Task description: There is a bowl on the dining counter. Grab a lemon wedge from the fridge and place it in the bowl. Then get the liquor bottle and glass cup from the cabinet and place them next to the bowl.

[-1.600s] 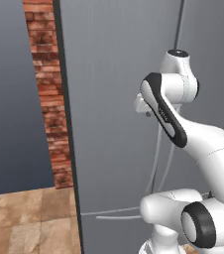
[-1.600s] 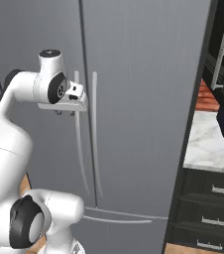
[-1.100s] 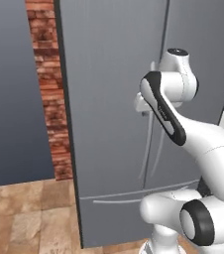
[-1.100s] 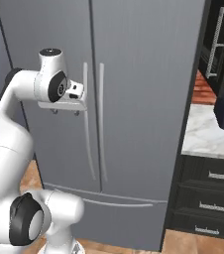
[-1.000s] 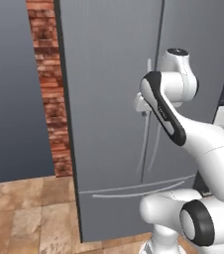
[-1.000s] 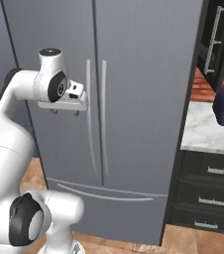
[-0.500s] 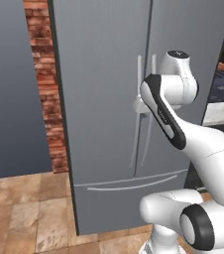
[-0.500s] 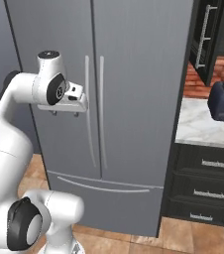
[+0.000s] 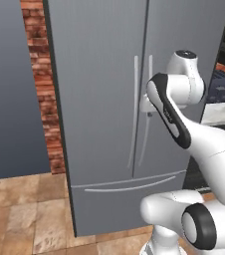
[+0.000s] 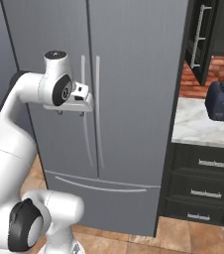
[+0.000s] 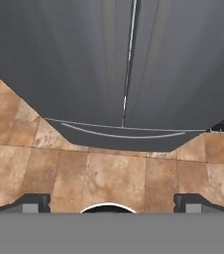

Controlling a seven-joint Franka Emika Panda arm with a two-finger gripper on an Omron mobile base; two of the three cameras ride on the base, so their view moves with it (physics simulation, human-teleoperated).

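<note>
The grey two-door fridge [image 9: 99, 99] stands right in front of me with both doors shut, so its inside is hidden. Its two long vertical handles [image 10: 90, 109] run beside the middle seam. My gripper [image 10: 70, 112] hangs at chest height just ahead of those handles, apart from them, and points down at the floor. In the left base view the gripper [image 9: 147, 112] is partly covered by my own forearm. Seen from the hand, the gripper [image 11: 111, 203] is open, its fingertips [image 11: 32, 203] spread wide with nothing between them, above the fridge's [image 11: 84, 59] lower drawer.
Right of the fridge runs a marble counter [image 10: 198, 129] with a dark toaster [image 10: 223, 101] on it, dark drawers [image 10: 198, 191] below and a dark upper cabinet [image 10: 203, 34] above. A brick strip [image 9: 42, 94] and a grey wall flank the fridge's left side. Tiled floor [image 11: 109, 173] lies underneath.
The whole picture has slid left and the fridge looks farther off, so the base has driven. The counter and toaster came into sight. The arm keeps its pose, gripper open throughout.
</note>
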